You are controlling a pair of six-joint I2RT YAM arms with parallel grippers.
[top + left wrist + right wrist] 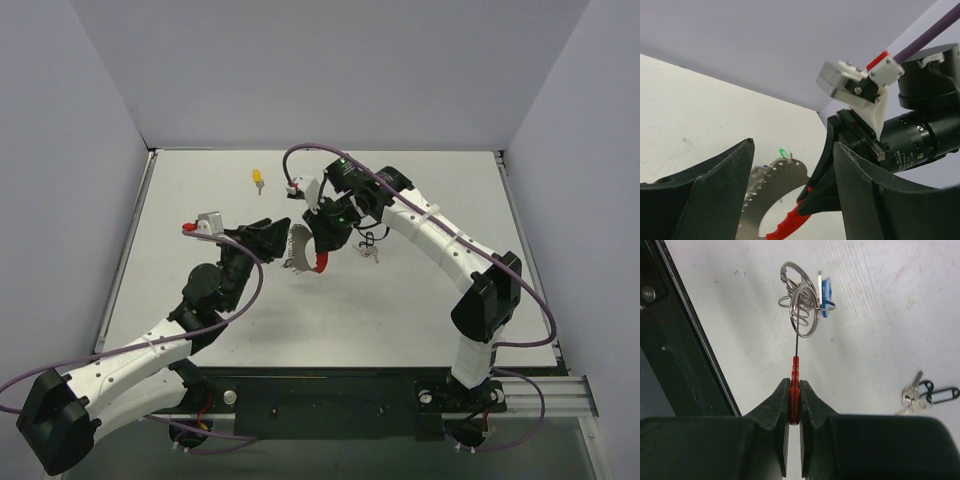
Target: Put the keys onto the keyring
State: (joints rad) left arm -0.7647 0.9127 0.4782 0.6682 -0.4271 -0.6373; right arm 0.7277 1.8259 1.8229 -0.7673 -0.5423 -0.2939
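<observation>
Right gripper (795, 385): jaws clamped shut on the red arc of the keyring (796, 365), holding it edge-on in the air above the table (420, 300).
Left gripper (794, 145): jaws spread wide with nothing between them, just left of the keyring and facing it.
Keyring: mid-air over the table's centre, between the two grippers, its silver loops hanging at the end away from the right fingers.
Blue key (826, 296): among those loops; whether it is fully threaded cannot be told.
Other keys: the yellow key (258, 178) lies far and left on the table; a bunch with black tags (920, 390) lies to the right of the keyring.
Step in hand, as judged: the left gripper has let go of the keyring, and the right one carries it off to set it down.
Doing it well: keep the right clamp firm so the ring cannot swivel.
Risk: a nudge to the loops could shake the blue key loose.
</observation>
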